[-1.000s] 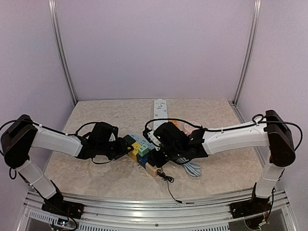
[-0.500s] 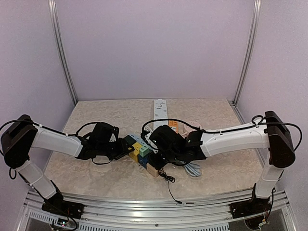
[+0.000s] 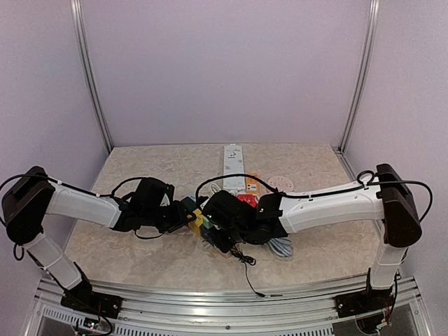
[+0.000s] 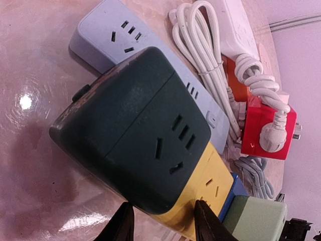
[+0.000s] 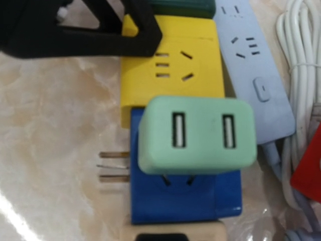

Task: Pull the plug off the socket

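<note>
While the socket cubes (image 4: 150,145) are clamped between the part-open left fingers (image 4: 124,225), the mint-green USB charger (image 5: 196,134), seated in the blue cube (image 5: 185,201) with its pins hidden, should be drawn straight off along those pins. The right fingers (image 3: 222,239) are closed, though what they hold cannot be told.

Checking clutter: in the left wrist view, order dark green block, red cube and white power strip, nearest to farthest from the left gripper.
1. dark green block, just beyond the fingertips of the left gripper.
2. red cube, farther off on the right.
3. white power strip, top right, farthest.
</note>
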Action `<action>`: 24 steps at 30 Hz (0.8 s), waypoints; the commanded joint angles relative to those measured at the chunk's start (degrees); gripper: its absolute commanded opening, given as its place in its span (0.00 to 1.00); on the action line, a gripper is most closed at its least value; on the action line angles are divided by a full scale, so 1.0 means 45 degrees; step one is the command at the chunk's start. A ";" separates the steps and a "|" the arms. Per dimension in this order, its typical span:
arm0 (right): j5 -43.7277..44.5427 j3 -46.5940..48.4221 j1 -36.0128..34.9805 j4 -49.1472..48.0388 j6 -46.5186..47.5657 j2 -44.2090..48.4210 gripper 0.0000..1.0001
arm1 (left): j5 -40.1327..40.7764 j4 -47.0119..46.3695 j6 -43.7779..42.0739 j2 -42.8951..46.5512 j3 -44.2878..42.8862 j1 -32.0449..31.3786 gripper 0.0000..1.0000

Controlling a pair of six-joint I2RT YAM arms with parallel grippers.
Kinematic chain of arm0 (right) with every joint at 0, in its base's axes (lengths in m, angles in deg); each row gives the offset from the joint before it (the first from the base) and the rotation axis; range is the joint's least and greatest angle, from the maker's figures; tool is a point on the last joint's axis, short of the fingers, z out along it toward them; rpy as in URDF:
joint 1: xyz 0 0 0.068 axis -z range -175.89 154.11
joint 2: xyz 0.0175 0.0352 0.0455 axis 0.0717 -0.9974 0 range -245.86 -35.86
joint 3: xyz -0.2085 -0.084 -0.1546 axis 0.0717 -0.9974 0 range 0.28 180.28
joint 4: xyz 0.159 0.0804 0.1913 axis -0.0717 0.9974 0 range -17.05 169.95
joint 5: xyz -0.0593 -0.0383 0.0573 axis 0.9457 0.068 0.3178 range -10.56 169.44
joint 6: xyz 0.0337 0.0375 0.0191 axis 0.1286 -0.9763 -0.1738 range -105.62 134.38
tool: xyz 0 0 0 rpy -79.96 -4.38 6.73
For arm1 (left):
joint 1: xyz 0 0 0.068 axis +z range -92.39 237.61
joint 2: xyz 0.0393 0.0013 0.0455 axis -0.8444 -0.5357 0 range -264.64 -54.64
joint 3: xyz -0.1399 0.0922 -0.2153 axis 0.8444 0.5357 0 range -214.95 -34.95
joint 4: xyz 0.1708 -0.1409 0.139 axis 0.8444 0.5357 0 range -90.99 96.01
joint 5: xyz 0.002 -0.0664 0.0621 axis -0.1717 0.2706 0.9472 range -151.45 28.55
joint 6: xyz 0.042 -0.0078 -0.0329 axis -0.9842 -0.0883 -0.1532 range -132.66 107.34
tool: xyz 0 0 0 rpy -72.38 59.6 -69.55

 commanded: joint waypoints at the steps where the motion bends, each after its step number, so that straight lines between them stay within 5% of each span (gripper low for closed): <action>1: 0.0912 0.0513 -0.0132 -0.0019 0.0270 -0.0090 0.00 | 0.0137 0.1646 -0.0356 -0.0565 0.0118 -0.0255 0.40; 24: -0.4576 -0.2317 0.1724 -0.3617 -0.1546 0.1700 0.00 | 0.0200 0.1698 -0.0393 -0.0466 0.0147 -0.0255 0.40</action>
